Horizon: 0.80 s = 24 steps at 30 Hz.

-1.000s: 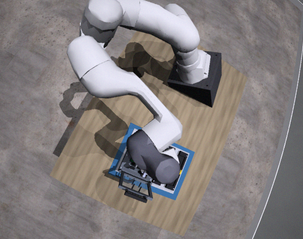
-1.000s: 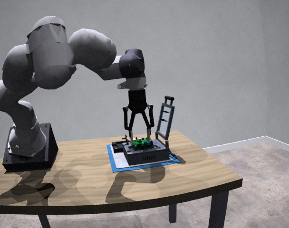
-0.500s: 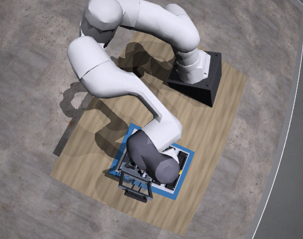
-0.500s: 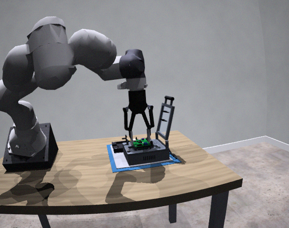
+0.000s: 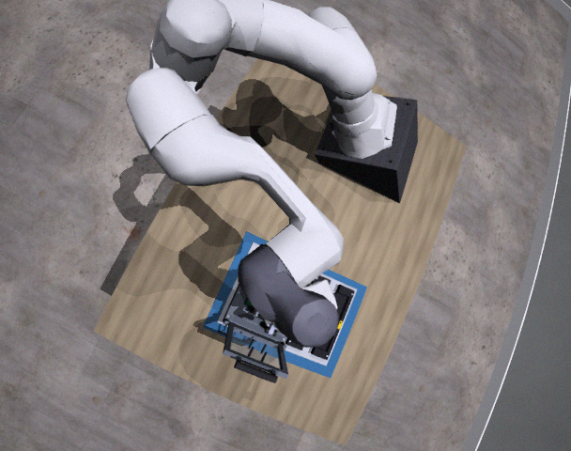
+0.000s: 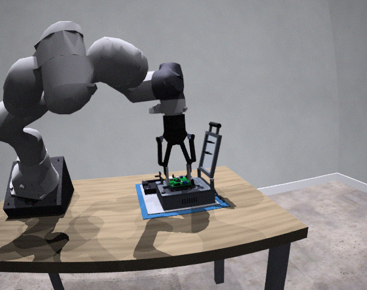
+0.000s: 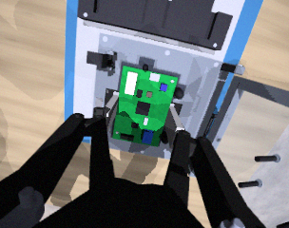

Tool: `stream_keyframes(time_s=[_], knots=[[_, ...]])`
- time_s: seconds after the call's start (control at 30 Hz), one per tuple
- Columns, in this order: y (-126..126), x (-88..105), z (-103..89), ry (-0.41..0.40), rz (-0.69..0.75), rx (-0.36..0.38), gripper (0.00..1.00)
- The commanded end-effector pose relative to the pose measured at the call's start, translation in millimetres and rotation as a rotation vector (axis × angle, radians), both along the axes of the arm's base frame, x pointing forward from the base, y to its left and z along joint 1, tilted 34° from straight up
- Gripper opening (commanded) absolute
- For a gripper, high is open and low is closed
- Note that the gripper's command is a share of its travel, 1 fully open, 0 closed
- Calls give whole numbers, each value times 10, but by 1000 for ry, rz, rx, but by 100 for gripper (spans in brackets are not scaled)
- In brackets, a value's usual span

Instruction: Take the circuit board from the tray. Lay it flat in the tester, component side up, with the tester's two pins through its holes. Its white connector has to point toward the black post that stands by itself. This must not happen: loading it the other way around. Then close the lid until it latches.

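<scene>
The green circuit board (image 6: 180, 182) (image 7: 149, 97) lies flat, component side up, at the nest of the grey tester (image 6: 187, 201) (image 7: 135, 49). My gripper (image 6: 177, 178) (image 7: 142, 109) points down, shut on the board's two long edges. The white connector (image 7: 130, 83) is at the board end nearest the single black post (image 7: 145, 66). Other black posts (image 7: 179, 92) stand beside the long edge. The pins and holes, and any small gap under the board, cannot be made out. The lid (image 5: 229, 339) (image 6: 217, 154) (image 7: 270, 90) stands open, upright on its hinge.
The black tray (image 6: 149, 186) (image 7: 149, 21) lies beside the tester, on a blue-edged white mat (image 6: 144, 212) (image 7: 71, 71). A black latch (image 7: 104, 60) stands on the tester's side opposite the hinge. The raised lid stands close beside my gripper.
</scene>
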<state>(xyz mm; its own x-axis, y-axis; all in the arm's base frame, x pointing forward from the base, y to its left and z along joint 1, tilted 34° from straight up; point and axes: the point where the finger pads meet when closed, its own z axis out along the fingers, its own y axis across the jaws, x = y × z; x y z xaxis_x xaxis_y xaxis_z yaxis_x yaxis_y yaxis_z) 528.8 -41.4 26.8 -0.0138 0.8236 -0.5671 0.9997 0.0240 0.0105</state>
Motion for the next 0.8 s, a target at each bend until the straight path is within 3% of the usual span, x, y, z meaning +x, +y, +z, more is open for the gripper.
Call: stream_keyframes(time_s=[0.0,0.67,0.7,0.77], knots=[[12,13,-7,-3,1,3,46],[0,14,-24,-3,1,3,46],[0,14,-24,-3,1,3,58],[0,14,-24,-3,1,3,58]])
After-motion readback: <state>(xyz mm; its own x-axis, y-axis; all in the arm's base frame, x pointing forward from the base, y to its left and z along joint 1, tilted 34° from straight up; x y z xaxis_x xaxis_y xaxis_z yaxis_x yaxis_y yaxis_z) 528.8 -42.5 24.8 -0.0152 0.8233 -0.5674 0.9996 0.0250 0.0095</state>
